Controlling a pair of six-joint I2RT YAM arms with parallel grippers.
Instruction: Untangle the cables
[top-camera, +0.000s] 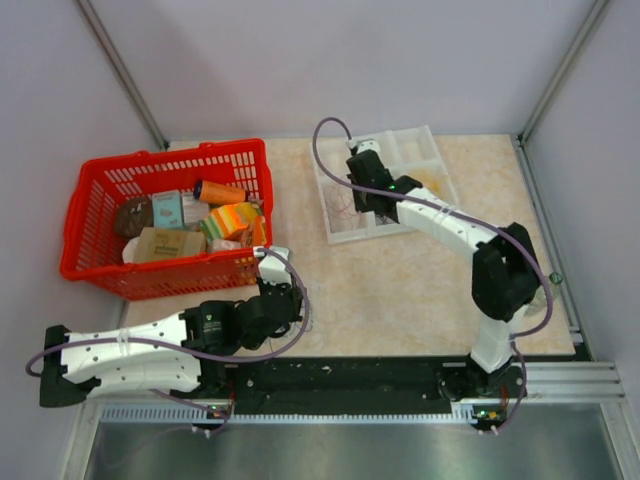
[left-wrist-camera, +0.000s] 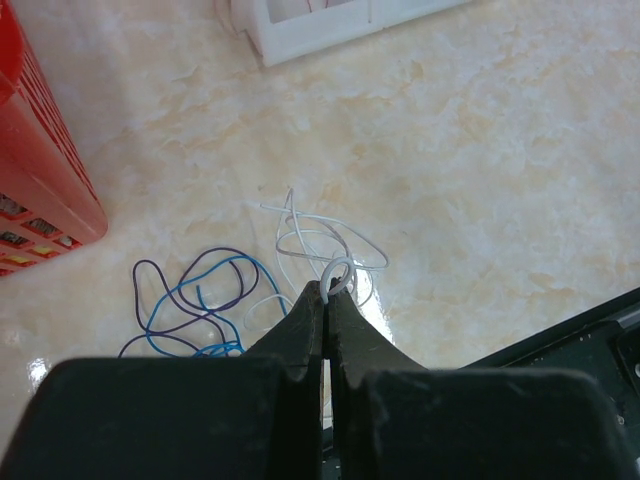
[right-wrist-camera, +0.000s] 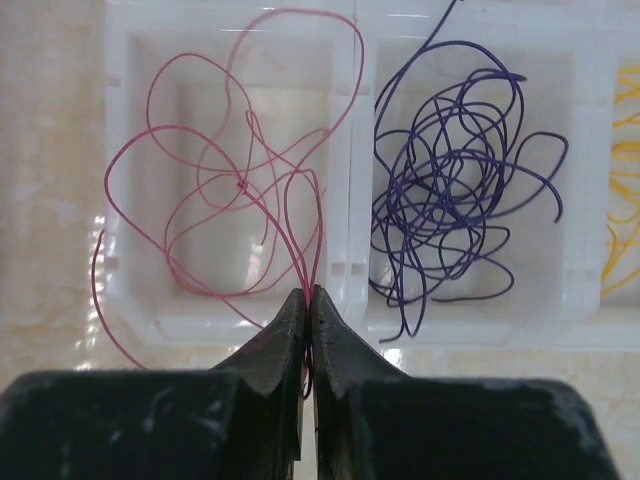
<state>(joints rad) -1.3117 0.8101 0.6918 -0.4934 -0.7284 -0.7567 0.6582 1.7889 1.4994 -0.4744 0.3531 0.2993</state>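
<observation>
The left gripper (left-wrist-camera: 328, 292) is pinching a pale wire (left-wrist-camera: 318, 232) lying on the table (left-wrist-camera: 480, 150) beside loose blue and purple wires (left-wrist-camera: 185, 292). The right gripper (right-wrist-camera: 308, 298) is clamping the pink wires (right-wrist-camera: 220, 180) over one white tray (right-wrist-camera: 356, 275) compartment, with a purple bundle (right-wrist-camera: 450, 190) sitting in the next

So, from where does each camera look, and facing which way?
Top external: above and behind the arm bases, looking down on the table; left arm and right arm show.
Left wrist: on the left wrist, looking down past the shut left end effector at a pinched pale wire.
Right wrist: on the right wrist, facing the white tray; the right end effector pinches pink wire.
Shared: the white tray shows in all three.
</observation>
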